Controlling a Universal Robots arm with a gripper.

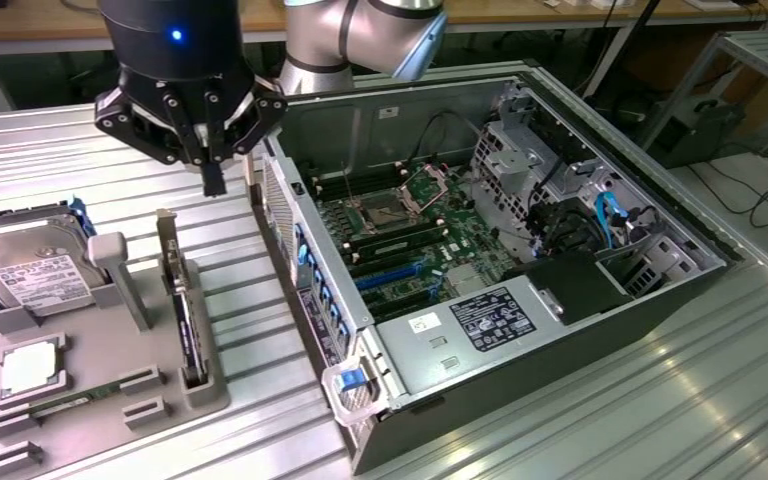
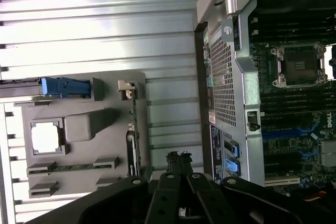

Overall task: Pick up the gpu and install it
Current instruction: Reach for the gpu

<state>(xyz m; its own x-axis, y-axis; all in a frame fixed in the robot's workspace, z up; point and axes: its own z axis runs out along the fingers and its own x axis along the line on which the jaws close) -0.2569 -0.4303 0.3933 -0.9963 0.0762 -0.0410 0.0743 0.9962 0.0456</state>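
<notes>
On the exterior view's left, a grey moulded plastic fixture [image 1: 208, 388] rests on the ribbed metal counter [image 1: 704, 400]. It carries a silver labelled hard drive [image 1: 31, 272] and a small square silver chip [image 1: 31, 365]. The thin dark rectangular gpu [image 1: 181, 310], with a pale metal bracket at one end, stands on edge in the fixture's right-hand slot. Above it and slightly right hovers the black gripper [image 1: 213, 183], its fingers pressed together and holding nothing. Rightmost lies the open dark metal computer case [image 1: 558, 390], its green motherboard [image 1: 411, 240] exposed.

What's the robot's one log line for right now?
gripper: shut, empty, over table | graphics card: on edge in grey holder, untouched | computer case: open, card not installed
</notes>
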